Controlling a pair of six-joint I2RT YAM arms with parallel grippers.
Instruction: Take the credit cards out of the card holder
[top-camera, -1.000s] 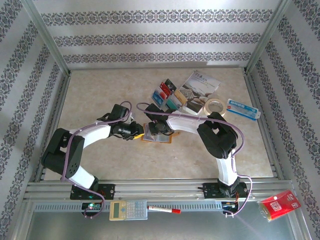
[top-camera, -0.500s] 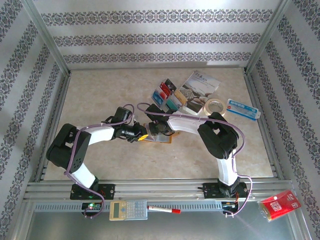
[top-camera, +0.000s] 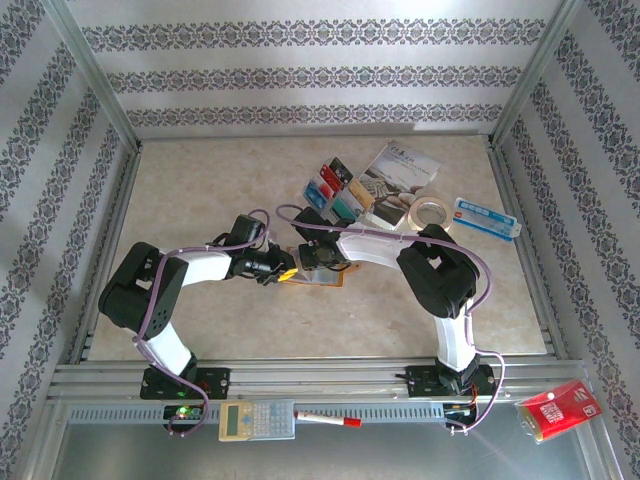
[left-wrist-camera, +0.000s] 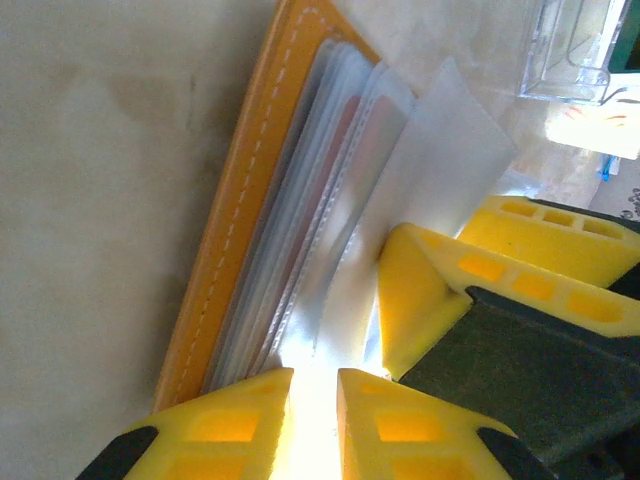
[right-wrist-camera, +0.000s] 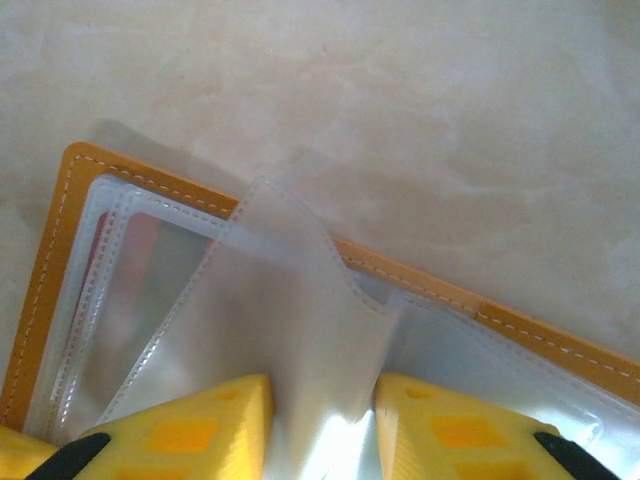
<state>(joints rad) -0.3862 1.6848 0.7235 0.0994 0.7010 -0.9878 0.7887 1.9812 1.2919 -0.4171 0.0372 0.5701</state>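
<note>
On the open card holder (top-camera: 325, 279) mid-table, a sleeve (right-wrist-camera: 300, 330) is best kept lifted within the part-open right gripper (right-wrist-camera: 322, 420) while the near-closed left gripper (left-wrist-camera: 314, 420), perhaps pinching plastic (glare hides it), is eased toward the reddish card (right-wrist-camera: 130, 262).

Orange card holder (right-wrist-camera: 560, 347) open flat mid-table, clear sleeves (right-wrist-camera: 300, 330) fanned; colourful credit cards (top-camera: 333, 190) beyond.

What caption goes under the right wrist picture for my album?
Right hand straddling a raised clear sleeve of the open orange card holder on the table.
</note>
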